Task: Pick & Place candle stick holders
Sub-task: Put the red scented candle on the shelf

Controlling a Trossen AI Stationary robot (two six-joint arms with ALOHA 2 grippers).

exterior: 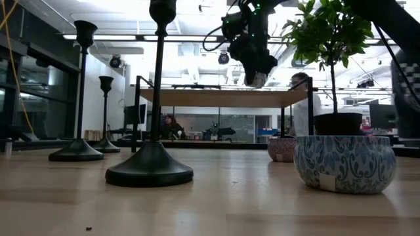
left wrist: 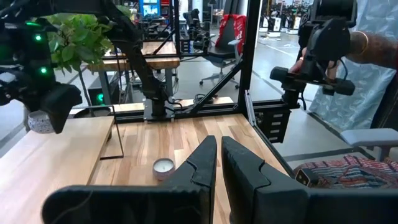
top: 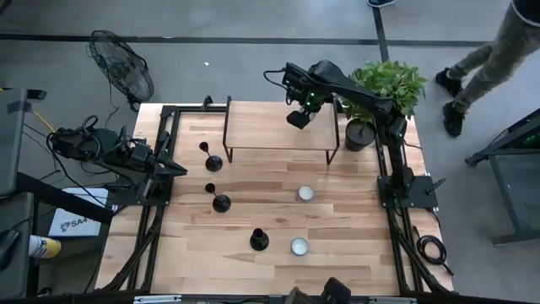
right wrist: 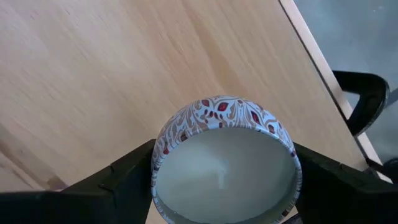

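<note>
Three black candlestick holders stand upright on their round bases on the wooden table (top: 354,253): one at the left middle (top: 213,160), one nearer (top: 221,201), one near the front (top: 259,240). In the low view they show at the left (exterior: 79,92) (exterior: 105,111) (exterior: 149,98). My right gripper (top: 299,118) is over the small raised shelf (top: 261,127), shut on a red-patterned candle tin (right wrist: 224,162). My left gripper (left wrist: 219,168) is shut and empty at the table's left edge (top: 164,165). My right gripper pinches the candle tin by its round side wall (right wrist: 158,155), one finger (right wrist: 124,180) on each opposite side. The fingers come nearly straight down from above. The tin's open top faces the wrist, and the tin hangs clear above the shelf top (exterior: 256,80).
Two more candle tins sit on the table, one mid-right (top: 305,193) and one at the front (top: 299,246). A potted plant (top: 371,101) stands at the far right by the shelf. A fan (top: 122,67) and a person's legs (top: 489,59) are beyond the table.
</note>
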